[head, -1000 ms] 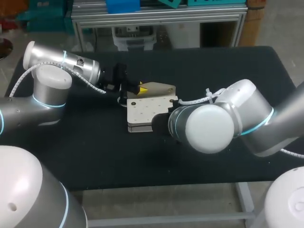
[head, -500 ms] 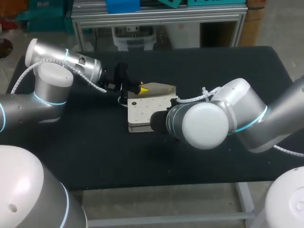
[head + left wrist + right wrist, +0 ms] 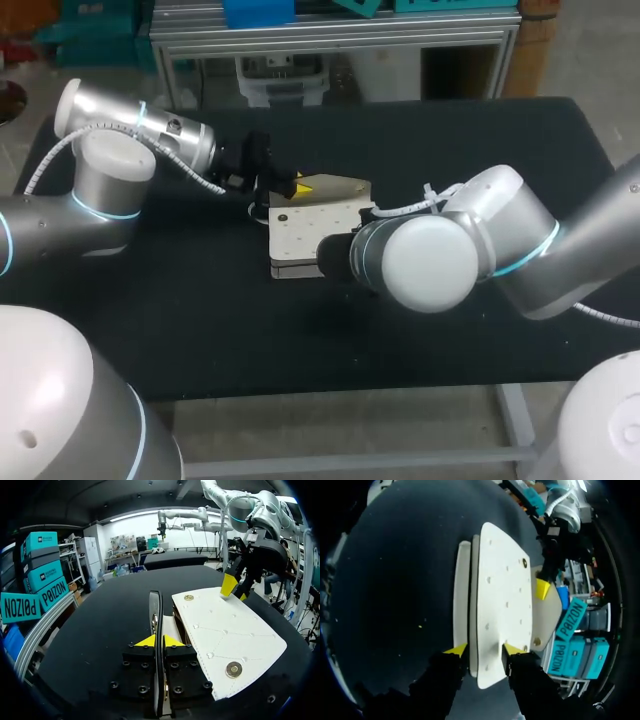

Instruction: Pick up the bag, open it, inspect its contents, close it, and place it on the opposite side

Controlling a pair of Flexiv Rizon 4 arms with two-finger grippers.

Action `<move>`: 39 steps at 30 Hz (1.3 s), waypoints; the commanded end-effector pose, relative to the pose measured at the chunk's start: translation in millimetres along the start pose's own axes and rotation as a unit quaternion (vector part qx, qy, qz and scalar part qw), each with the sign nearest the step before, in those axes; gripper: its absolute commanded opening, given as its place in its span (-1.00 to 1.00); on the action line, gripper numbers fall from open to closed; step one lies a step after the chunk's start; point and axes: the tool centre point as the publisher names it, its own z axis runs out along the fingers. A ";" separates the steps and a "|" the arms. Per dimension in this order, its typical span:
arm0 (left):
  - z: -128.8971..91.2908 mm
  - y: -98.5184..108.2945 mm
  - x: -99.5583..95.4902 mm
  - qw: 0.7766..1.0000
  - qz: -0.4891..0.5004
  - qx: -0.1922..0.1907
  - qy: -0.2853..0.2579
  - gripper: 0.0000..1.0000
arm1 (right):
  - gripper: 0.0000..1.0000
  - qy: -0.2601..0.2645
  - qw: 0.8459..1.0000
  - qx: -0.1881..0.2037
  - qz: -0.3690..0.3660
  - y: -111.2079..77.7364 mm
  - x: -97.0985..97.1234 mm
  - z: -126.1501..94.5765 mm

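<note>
Bag [image 3: 310, 235] on table [image 3: 480, 140], mid-surface, flap [image 3: 225, 630] uppermost; left gripper [image 3: 159, 641] clamped on its far left edge, right gripper [image 3: 485, 651] clamped across the opposite, near right end.

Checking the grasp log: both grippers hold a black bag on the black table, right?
No, the bag is white, not black; the head view shows it. The left gripper and right gripper do hold it on the black table.

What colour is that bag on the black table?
The bag is cream white with faint diamond quilting and brass-coloured snaps, clearest in the left wrist view.
</note>
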 end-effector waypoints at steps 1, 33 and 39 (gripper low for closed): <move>8.0 7.0 1.3 1.000 0.003 -0.001 0.006 -1.00 | -1.00 -0.216 0.976 -0.006 0.004 -3.9 5.4 7.4; 9.9 -6.3 46.1 0.994 0.111 0.008 -0.002 -1.00 | -1.00 -0.220 0.975 -0.006 0.007 -3.2 1.5 7.1; 14.4 -11.4 62.1 0.989 0.147 -0.010 -0.018 -1.00 | -1.00 -0.220 0.975 -0.006 0.007 -3.2 1.5 7.1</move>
